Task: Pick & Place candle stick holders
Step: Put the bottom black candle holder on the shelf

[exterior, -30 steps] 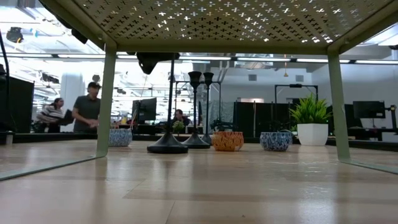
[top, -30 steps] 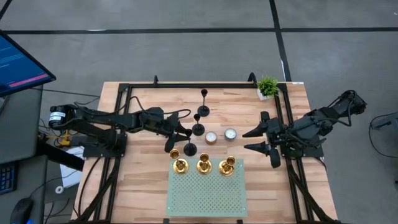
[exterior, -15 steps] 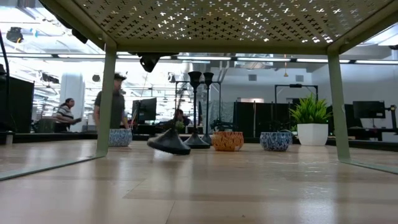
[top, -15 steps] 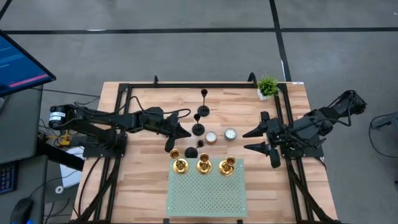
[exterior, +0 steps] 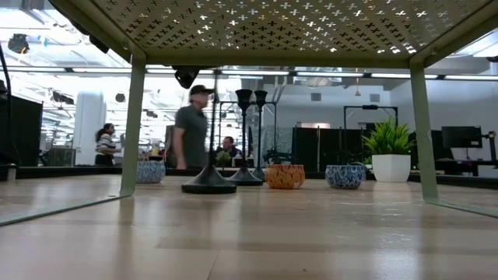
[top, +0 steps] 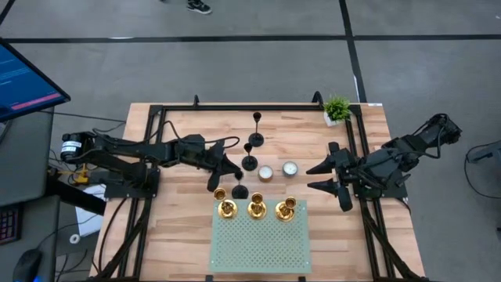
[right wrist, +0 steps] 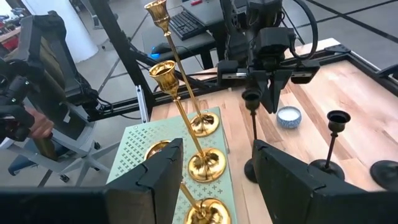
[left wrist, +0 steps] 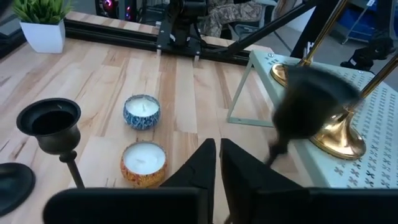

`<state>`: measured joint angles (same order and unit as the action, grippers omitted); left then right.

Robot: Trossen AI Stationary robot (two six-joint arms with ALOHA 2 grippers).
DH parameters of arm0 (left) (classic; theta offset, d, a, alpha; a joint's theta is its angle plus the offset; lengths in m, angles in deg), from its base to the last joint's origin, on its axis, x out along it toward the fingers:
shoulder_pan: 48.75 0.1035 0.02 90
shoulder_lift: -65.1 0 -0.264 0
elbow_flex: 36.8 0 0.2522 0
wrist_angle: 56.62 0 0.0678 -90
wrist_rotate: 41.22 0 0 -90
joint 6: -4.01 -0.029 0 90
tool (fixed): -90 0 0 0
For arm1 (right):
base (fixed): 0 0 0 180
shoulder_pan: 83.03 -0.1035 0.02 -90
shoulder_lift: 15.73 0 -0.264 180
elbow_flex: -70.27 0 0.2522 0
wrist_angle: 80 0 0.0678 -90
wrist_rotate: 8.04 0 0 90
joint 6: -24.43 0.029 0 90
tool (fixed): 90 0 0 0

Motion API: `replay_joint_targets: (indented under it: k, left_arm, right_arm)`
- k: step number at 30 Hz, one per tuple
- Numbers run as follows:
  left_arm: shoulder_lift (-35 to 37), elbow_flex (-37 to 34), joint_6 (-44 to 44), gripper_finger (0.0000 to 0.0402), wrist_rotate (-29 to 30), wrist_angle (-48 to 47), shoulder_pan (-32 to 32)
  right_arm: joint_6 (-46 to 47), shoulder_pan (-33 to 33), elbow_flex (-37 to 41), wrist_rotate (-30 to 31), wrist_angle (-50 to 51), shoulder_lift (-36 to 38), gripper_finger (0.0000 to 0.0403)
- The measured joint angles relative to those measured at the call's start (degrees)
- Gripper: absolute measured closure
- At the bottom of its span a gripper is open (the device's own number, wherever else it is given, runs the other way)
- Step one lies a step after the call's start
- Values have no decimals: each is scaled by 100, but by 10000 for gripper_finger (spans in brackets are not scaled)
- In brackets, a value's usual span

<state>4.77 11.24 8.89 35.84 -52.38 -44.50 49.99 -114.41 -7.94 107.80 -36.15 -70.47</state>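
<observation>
Three gold candle stick holders (top: 257, 208) stand on the far edge of a green perforated stand (top: 262, 247). One black holder (top: 239, 190) stands by its round base on the table just beyond the stand. Its top cup (right wrist: 250, 96) is close beside my left gripper (top: 228, 174), which is shut with nothing between its fingers (left wrist: 217, 158). Two more black holders (top: 249, 163) (top: 255, 141) stand farther back. My right gripper (top: 311, 177) is open and empty at the table's right, level with the candles. My left gripper's shut fingers (right wrist: 273, 93) point down right beside the top cup (left wrist: 305, 102) of the nearest black holder. I cannot tell whether the outer side of a finger touches it. The holder stands upright with its base (exterior: 208, 185) flat on the table.
Two small candle pots (top: 266, 172) (top: 290, 168) sit between the grippers. A small green potted plant (top: 337, 108) stands at the far right corner. A dark frame (top: 258, 107) runs round the table. A person (exterior: 191, 128) walks in the room behind.
The nearest black holder tipped half a second ago, with its base tilted and partly off the table. It has come back upright, with the base flat at nearly the same spot. The person in the room behind has walked to the right.
</observation>
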Motion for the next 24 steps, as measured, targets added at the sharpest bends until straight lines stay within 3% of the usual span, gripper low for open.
replay_joint_targets:
  k: [7, 16, 20, 24]
  left_arm:
    - [34, 2, -11, 347, -111, -663, 72]
    - [238, -1, -13, 242, -342, -1616, 74]
    - [169, -1, 6, 203, -377, -1299, 61]
    - [-5, -3, 176, 191, -542, -853, 63]
  right_arm:
    - [1, 0, 0, 0, -2, 0, 219]
    - [0, 0, 0, -1, -7, 0, 219]
    - [-24, 0, 0, 0, -7, 0, 219]
    - [-44, 4, 0, 0, -3, 0, 219]
